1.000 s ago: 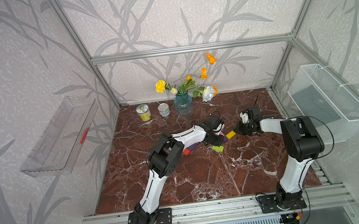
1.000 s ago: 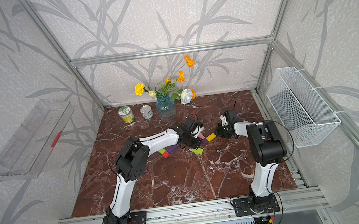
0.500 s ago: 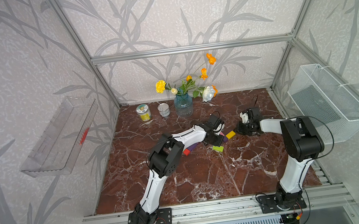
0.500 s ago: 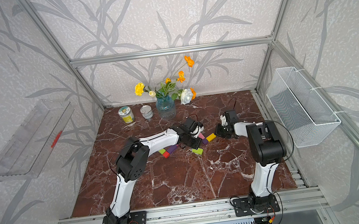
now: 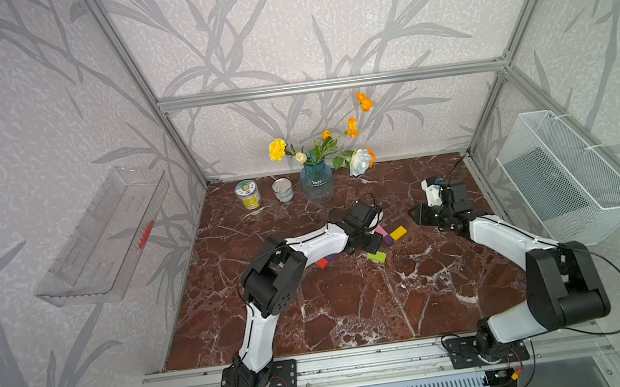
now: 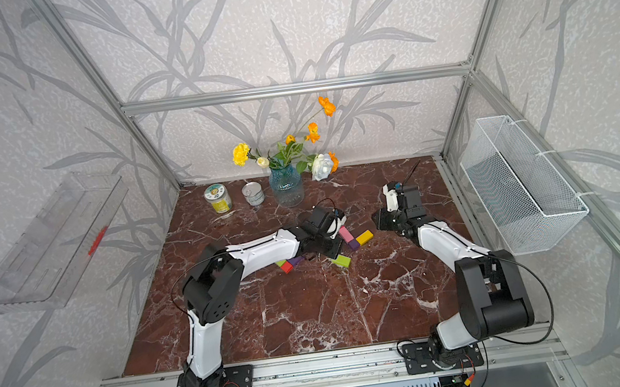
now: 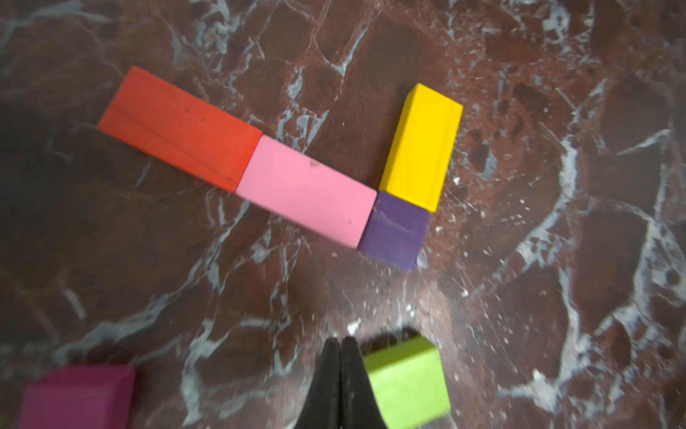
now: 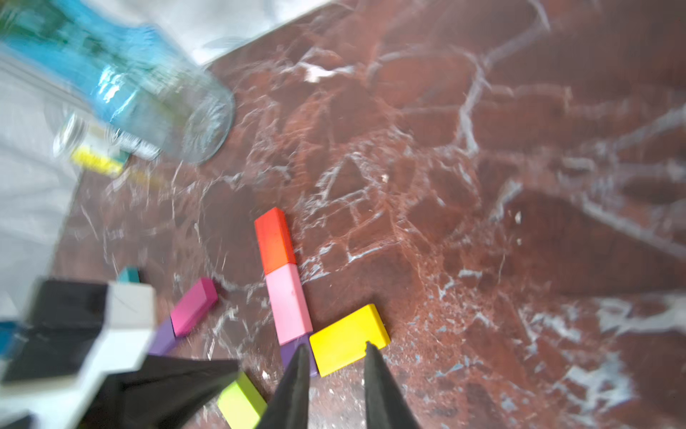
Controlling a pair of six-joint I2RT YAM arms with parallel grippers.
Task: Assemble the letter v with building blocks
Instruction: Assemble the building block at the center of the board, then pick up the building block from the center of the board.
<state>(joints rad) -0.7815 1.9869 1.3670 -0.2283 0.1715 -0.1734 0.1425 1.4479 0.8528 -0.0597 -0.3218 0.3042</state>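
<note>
The red bar (image 7: 178, 126), pink bar (image 7: 306, 193) and purple cube (image 7: 395, 230) make one arm of the V, so the next bar should, I judge, butt squarely in line against the free end of the yellow bar (image 7: 421, 145). The lime green block (image 7: 406, 382) lies just beside the closed, empty left gripper (image 7: 339, 340); the right gripper (image 8: 334, 347) hangs open near the yellow bar.

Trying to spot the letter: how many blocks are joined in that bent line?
4: red bar and pink bar end to end, purple cube at the corner, yellow bar angling off it. The left wrist view shows it whole.
</note>
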